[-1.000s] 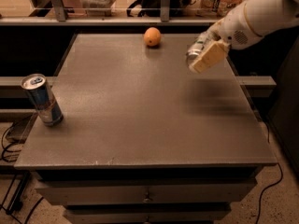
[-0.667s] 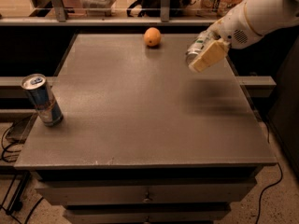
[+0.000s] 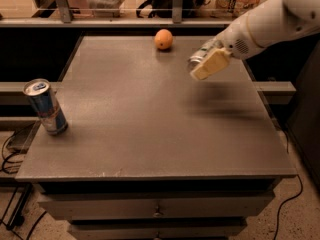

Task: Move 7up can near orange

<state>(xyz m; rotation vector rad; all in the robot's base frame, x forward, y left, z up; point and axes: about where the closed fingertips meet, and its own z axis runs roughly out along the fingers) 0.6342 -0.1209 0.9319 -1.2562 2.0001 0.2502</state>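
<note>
One gripper (image 3: 203, 62), fingers clamped on the 7up can (image 3: 196, 59), holds it tilted above the table (image 3: 150, 134), rt of the orange (image 3: 163, 39), not touching. Blue can (image 3: 46, 107) stands at left edge.

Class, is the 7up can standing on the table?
No, the gripper holds the 7up can tilted in the air, right of the orange, above the table.
</note>
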